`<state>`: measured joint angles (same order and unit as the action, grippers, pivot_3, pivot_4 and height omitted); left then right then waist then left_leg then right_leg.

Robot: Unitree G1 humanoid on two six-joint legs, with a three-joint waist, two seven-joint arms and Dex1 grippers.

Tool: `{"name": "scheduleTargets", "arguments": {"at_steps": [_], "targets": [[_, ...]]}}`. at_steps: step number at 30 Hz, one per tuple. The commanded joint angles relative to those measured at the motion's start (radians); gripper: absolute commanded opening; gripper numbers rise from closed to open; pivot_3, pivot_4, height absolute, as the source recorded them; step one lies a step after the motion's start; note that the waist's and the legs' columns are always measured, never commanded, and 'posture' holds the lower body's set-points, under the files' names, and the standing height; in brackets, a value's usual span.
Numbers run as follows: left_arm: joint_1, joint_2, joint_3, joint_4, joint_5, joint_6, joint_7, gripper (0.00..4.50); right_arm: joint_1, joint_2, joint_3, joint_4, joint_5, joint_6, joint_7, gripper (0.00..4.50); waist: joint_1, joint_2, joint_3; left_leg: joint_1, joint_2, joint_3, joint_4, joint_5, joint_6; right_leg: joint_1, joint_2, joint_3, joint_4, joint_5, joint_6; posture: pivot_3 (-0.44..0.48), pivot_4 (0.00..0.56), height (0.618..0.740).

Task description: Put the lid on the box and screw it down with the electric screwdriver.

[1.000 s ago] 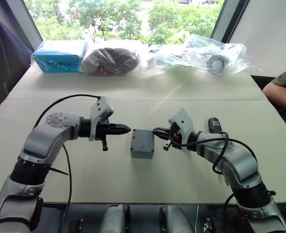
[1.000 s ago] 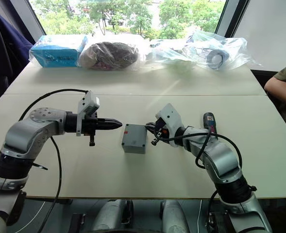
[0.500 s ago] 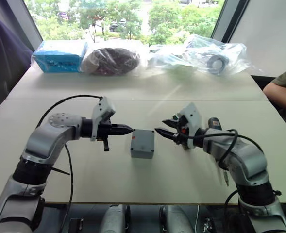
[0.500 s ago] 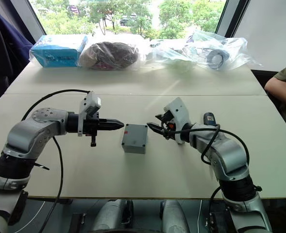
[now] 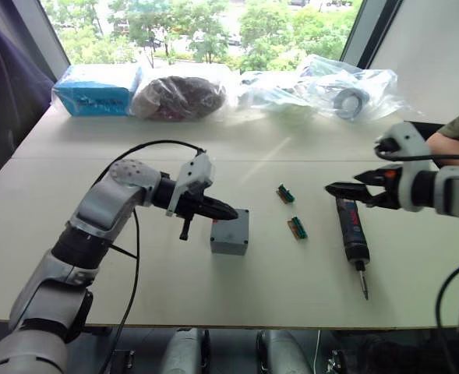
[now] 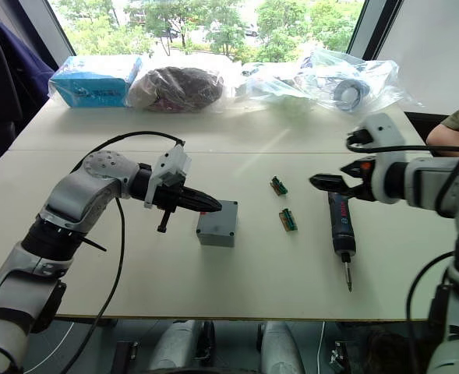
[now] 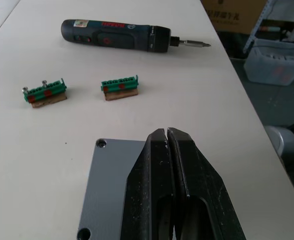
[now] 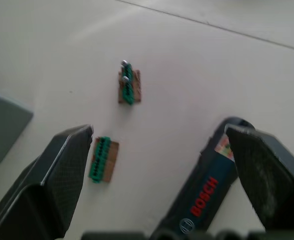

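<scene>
Fingers: left gripper (image 7: pixel 167 142) closed, empty, over lid (image 7: pixel 114 192) seated on box (image 5: pixel 230 231); right gripper (image 8: pixel 159 137) wide above electric screwdriver (image 5: pixel 352 234) lying mid-desk. Screwing outstanding.

A workroom or laboratory for electronics assembly: a plain pale worktop (image 5: pixel 135 312) stands before a large window (image 5: pixel 213 23) giving onto trees. Along its far edge lie bagged supplies, a blue packet (image 5: pixel 97 89) and clear plastic bags of parts (image 5: pixel 330 89). Two green connectors (image 7: pixel 82 90) lie near the worktop's middle, with a cardboard carton (image 7: pixel 234 15) beyond one end.
</scene>
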<state>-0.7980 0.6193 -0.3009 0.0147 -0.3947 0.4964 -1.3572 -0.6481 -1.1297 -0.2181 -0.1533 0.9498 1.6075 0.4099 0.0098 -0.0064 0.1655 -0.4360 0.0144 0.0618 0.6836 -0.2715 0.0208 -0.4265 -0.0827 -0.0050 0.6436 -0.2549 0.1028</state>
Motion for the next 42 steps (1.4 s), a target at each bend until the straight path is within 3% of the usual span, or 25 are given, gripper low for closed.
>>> {"name": "scheduleTargets", "arguments": {"at_steps": [1, 4, 8, 15, 23, 31, 34, 40, 42], "targets": [[-0.035, -0.022, -0.005, 0.001, 0.031, -0.058, -0.016, 0.00, 0.038, -0.125, 0.118, -0.001, 0.048, 0.007, 0.004, 4.47, -0.004, 0.000, 0.000, 0.000, 0.000, 0.000, 0.000, 0.000, 0.000, 0.000, 0.000, 0.000, 0.000, 0.000, 0.000, 0.000, 0.150, 0.740], [-0.030, -0.038, -0.011, -0.005, 0.045, -0.067, -0.011, 0.00, 0.044, -0.163, 0.176, 0.083, 0.077, 0.007, 0.002, 4.47, -0.012, 0.000, 0.000, 0.000, 0.001, 0.000, 0.000, 0.000, 0.000, 0.000, 0.001, 0.001, 0.000, 0.000, 0.000, 0.000, 0.150, 0.740], [0.010, -0.036, -0.011, -0.040, 0.052, -0.064, -0.001, 0.00, -0.056, -0.169, 0.287, 0.225, 0.225, 0.007, -0.028, 4.47, -0.025, 0.000, 0.000, 0.000, 0.001, 0.001, 0.000, 0.000, 0.000, -0.001, 0.001, 0.001, 0.001, 0.000, 0.000, 0.000, 0.150, 0.740], [0.055, -0.026, 0.008, -0.108, 0.036, -0.020, 0.033, 0.00, -0.154, -0.132, 0.456, 0.272, 0.378, 0.007, -0.112, 4.47, -0.018, 0.000, 0.000, 0.000, 0.002, 0.001, 0.000, 0.000, 0.000, -0.002, 0.001, 0.002, 0.001, 0.000, 0.000, 0.000, 0.150, 0.740], [0.075, -0.019, 0.025, -0.171, 0.014, 0.025, 0.069, 0.00, -0.171, -0.039, 0.525, 0.307, 0.266, 0.007, -0.186, 4.47, -0.022, 0.000, 0.000, -0.001, 0.001, 0.001, 0.001, 0.000, 0.000, -0.002, 0.001, 0.002, 0.001, 0.000, 0.000, 0.000, 0.150, 0.740], [0.082, -0.034, 0.017, -0.155, 0.026, 0.021, 0.098, 0.00, -0.180, 0.026, 0.608, 0.271, 0.129, 0.007, -0.110, 4.47, -0.022, 0.000, 0.000, -0.001, 0.002, 0.001, 0.000, 0.000, 0.000, -0.002, 0.002, 0.002, 0.001, 0.000, 0.000, 0.000, 0.150, 0.740], [0.080, -0.040, 0.021, -0.151, 0.027, 0.021, 0.109, 0.00, -0.160, 0.037, 0.631, 0.265, 0.079, 0.007, -0.078, 3.84, -0.022, 0.000, 0.000, -0.001, 0.002, 0.001, 0.000, 0.000, 0.000, -0.002, 0.002, 0.002, 0.001, 0.000, 0.000, 0.000, 0.150, 0.740], [0.090, -0.041, 0.029, -0.157, 0.021, 0.025, 0.123, 0.00, -0.121, 0.020, 0.647, 0.261, 0.016, 0.007, -0.020, 1.80, -0.021, -0.002, -0.001, -0.001, 0.002, 0.001, 0.000, 0.000, 0.000, -0.002, 0.002, 0.002, 0.001, 0.000, 0.000, 0.000, 0.150, 0.740], [0.092, -0.044, 0.033, -0.153, 0.019, 0.024, 0.130, 0.00, -0.119, 0.028, 0.626, 0.276, -0.014, 0.007, -0.013, 1.76, -0.020, -0.003, -0.002, -0.001, 0.002, 0.001, 0.000, 0.000, 0.000, -0.002, 0.002, 0.002, 0.001, 0.000, 0.000, 0.000, 0.150, 0.740]]}}
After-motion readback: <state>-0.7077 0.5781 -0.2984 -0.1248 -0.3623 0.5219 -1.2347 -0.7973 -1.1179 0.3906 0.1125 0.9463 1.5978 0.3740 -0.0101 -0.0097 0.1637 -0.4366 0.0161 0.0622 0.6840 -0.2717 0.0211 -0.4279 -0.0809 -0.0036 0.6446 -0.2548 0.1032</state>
